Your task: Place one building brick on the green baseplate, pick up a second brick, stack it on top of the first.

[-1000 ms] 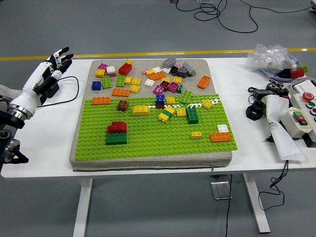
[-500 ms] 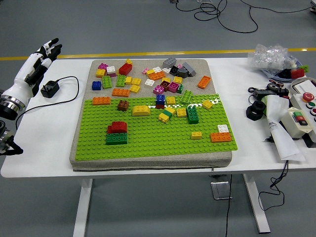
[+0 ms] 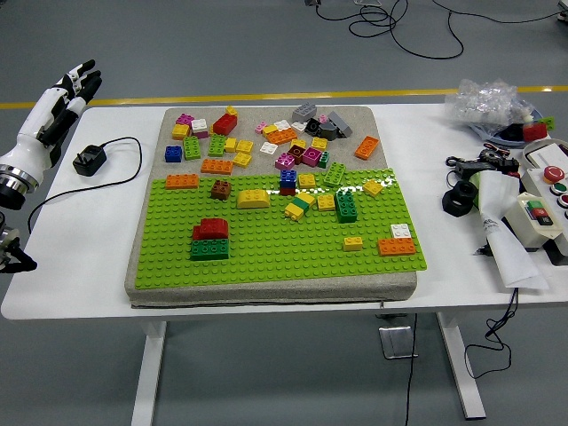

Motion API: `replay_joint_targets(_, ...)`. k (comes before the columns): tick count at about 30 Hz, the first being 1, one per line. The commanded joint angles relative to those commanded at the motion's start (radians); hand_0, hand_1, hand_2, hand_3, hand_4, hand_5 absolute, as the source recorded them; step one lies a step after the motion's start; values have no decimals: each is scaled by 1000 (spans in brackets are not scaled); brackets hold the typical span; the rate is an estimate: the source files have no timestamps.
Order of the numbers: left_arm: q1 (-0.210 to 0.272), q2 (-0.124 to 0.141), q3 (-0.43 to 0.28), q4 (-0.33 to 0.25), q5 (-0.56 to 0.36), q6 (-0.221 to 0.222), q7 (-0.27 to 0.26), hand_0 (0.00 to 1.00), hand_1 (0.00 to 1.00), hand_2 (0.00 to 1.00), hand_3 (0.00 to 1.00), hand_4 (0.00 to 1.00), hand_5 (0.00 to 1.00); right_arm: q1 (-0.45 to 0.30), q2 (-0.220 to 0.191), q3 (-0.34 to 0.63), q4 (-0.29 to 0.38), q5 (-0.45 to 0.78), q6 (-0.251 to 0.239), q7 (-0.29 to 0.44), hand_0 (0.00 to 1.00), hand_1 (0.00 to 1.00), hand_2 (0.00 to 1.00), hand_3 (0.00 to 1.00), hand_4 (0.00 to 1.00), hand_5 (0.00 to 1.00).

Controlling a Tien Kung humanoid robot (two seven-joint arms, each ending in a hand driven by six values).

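Head view, the only view we have, looking down over a white table (image 3: 80, 266). Our left hand (image 3: 55, 108) is raised at the far left edge of the picture, out beyond the table's left end and well apart from every brick. Its white-and-black fingers (image 3: 78, 80) are stretched out straight and close together, holding nothing. We judge it is parked clear of the work so the camera can see the whole mat. Our right hand does not appear.

In the middle of the table lies a grey padded mat (image 3: 266, 286), and on its near part sits the green baseplate (image 3: 284, 240). On the baseplate's left part a red brick (image 3: 211, 229) sits on top of a dark green brick (image 3: 209, 249), pressed together as a two-layer stack. From how they lie, we judge that this is the stack the task asks for, already made.

Other bricks stand on the baseplate too: a yellow brick (image 3: 253, 198) near its far edge, a taller green brick (image 3: 346, 208) toward the centre, and an orange brick (image 3: 396, 246) at the right. Beyond the baseplate, on the bare far part of the mat, a pile of loose bricks (image 3: 266, 138) in many colours lies scattered as the supply.

Left of the mat a black plug with its cable (image 3: 89, 160) rests on the table. At the right end sit a control box with a red button (image 3: 543, 200) and a crumpled plastic bag (image 3: 488, 99), away from the mat.
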Motion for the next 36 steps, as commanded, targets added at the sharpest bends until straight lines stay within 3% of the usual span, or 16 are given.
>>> replay_joint_targets(7, -17, 1, -12, -5, 12, 3, 1, 998, 998, 998, 998, 920, 894, -2, 5, -2, 0, -2, -9, 1, 800, 758, 775, 702, 912, 629)
replay_joint_targets(26, -62, -48, 36, 54, 6, 3, 2, 998, 998, 998, 998, 912, 896, -20, -2, -25, 0, -1, -29, -19, 804, 761, 777, 710, 910, 622)
replay_joint_targets(36, -66, -40, 31, 72, 0, -3, -6, 998, 998, 997, 998, 910, 897, -9, 0, -23, 0, 6, -37, -11, 806, 763, 776, 719, 912, 618)
